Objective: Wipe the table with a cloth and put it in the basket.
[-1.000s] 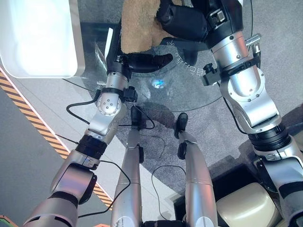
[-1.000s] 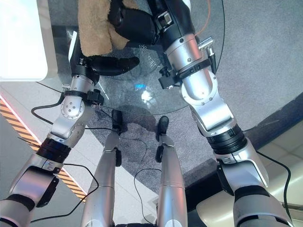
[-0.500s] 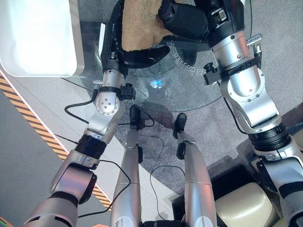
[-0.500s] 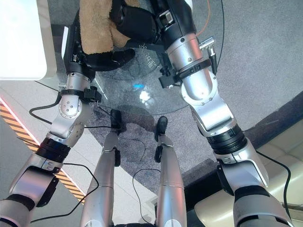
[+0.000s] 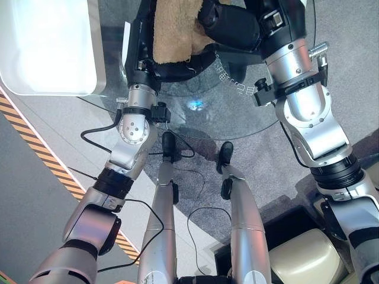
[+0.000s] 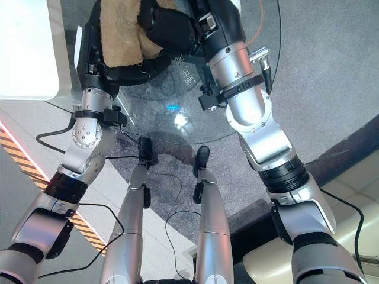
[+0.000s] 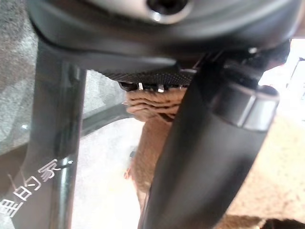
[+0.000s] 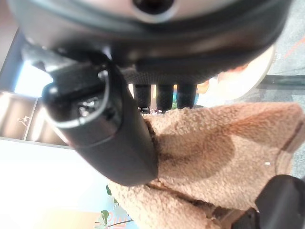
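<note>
A tan fuzzy cloth (image 5: pixel 174 29) hangs from my right hand above the far part of the round glass table (image 5: pixel 225 112). My right hand (image 5: pixel 231 26) is shut on the cloth (image 8: pixel 214 157) and holds it clear of the table. My left hand (image 5: pixel 142 47) lies along the cloth's left edge. Its thumb (image 7: pixel 205 157) curls under the near edge, and the cloth's rim (image 7: pixel 152 102) sits between thumb and fingers. A white basket (image 5: pixel 41 47) stands to the left of the table.
The basket's wall lies close beside my left hand. A yellow and black striped line (image 5: pixel 35 148) runs across the floor at the left. A beige seat (image 5: pixel 302 260) shows at the lower right. Grey carpet lies under the glass.
My left hand has risen a little alongside the cloth. The right hand has stayed shut on the cloth.
</note>
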{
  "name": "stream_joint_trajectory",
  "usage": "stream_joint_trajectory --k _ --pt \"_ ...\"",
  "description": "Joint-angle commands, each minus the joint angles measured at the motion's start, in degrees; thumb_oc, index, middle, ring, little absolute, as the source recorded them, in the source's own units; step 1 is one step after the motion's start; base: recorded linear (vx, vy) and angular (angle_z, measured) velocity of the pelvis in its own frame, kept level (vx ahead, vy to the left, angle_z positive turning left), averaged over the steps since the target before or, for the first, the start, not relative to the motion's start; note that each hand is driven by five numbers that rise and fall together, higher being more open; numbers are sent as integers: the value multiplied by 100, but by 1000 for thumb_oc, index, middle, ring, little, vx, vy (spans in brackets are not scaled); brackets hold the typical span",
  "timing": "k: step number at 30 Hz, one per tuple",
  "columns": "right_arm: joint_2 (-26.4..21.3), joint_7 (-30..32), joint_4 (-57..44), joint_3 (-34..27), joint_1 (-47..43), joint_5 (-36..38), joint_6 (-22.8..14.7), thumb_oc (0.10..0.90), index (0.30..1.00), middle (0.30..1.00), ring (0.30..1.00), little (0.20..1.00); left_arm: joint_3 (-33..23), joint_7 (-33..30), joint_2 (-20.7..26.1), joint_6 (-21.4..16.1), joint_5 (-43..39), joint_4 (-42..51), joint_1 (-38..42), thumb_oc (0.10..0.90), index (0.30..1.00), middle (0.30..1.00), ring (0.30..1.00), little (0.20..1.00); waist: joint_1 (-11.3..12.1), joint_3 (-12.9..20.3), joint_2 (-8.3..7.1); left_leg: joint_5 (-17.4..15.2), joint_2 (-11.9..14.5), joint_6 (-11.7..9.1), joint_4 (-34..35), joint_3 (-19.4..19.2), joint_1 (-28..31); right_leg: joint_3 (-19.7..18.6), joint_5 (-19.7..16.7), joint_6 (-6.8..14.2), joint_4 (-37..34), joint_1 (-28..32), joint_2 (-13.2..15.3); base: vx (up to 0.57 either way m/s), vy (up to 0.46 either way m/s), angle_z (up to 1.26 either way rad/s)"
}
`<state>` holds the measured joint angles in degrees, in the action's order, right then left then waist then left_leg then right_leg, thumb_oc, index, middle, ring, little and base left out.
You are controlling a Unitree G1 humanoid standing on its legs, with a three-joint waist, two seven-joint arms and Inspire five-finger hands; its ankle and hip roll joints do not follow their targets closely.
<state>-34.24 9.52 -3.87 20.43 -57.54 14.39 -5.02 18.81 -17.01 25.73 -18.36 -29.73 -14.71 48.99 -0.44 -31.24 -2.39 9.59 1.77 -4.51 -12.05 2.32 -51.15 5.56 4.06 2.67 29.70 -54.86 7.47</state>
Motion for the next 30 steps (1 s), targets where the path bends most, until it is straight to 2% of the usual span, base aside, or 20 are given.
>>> stream_joint_trajectory --k 1,11,12,13,14,15,30 --pt "124 74 -1117 -405 -973 -16 -756 100 300 300 300 200 -143 84 -7 -723 171 883 679 800 900 900 900 900 44 145 -155 -640 -296 303 -598 36 210 -53 -807 263 -1132 609 -341 0 0 0" --pt "201 7 -1049 -328 -975 -40 -686 100 300 300 300 200 -59 127 -52 -687 235 922 817 800 900 900 900 900 48 145 -158 -642 -288 295 -579 40 232 -46 -808 279 -1154 633 -322 0 0 0" --pt "219 4 -1047 -323 -980 -48 -681 100 300 300 300 200 -54 142 -59 -708 255 917 829 737 846 846 846 837 48 145 -156 -642 -290 297 -571 40 234 -46 -811 281 -1159 631 -323 0 0 0" --pt "246 -8 -1030 -318 -986 -71 -686 100 300 300 300 200 -52 126 -70 -686 309 946 850 482 627 627 627 582 50 145 -157 -642 -296 296 -572 41 232 -42 -812 280 -1158 628 -325 0 0 0" --pt "248 -13 -1024 -315 -986 -69 -694 100 300 300 300 200 -46 134 -62 -705 321 944 861 267 444 444 444 367 49 145 -156 -641 -300 295 -567 44 236 -43 -814 281 -1163 631 -326 0 0 0" --pt "254 -21 -1024 -314 -989 -62 -692 100 300 300 300 200 -42 153 -59 -734 330 929 876 100 300 300 300 200 46 145 -157 -639 -298 296 -562 43 238 -45 -817 282 -1167 631 -325 0 0 0" --pt "343 -159 -1015 -282 -1001 -50 -681 100 300 300 300 200 -36 241 -94 -795 254 903 959 100 300 300 300 200 37 145 -157 -647 -284 282 -556 41 233 -53 -812 292 -1163 619 -318 0 0 0"
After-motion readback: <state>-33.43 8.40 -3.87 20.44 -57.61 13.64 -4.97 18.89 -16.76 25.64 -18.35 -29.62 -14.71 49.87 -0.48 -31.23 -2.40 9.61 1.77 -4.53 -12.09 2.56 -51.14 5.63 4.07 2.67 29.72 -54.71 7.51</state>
